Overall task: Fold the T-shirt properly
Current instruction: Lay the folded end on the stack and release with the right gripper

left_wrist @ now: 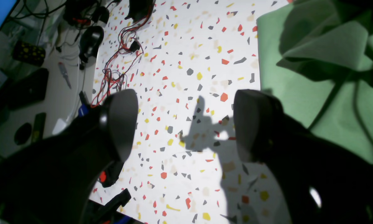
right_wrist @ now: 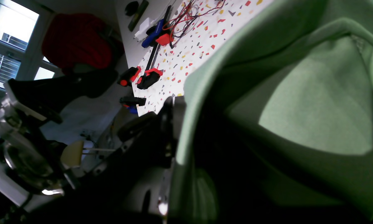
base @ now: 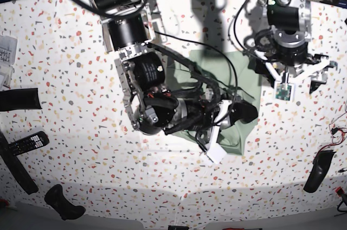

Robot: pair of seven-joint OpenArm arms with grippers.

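The pale green T-shirt (base: 234, 139) lies crumpled in the middle of the speckled table (base: 81, 105), partly hidden under my right arm. In the right wrist view the T-shirt (right_wrist: 298, 102) fills the right side, and its edge hangs over my right gripper (right_wrist: 177, 137), which looks shut on the cloth; one jaw is hidden. In the base view the right gripper (base: 241, 112) sits over the shirt's right part. My left gripper (left_wrist: 186, 124) is open and empty above bare table, left of the T-shirt (left_wrist: 298, 81), which shows a raised fold. It also shows in the base view (base: 295, 74).
Red and black cables (left_wrist: 121, 49) and black gear lie near the table's edge in the left wrist view. Red-black clamps (right_wrist: 149, 77) sit by the table's edge. A remote control (base: 24, 143) and dark tools lie at the left; a black object (base: 317, 170) is at the right.
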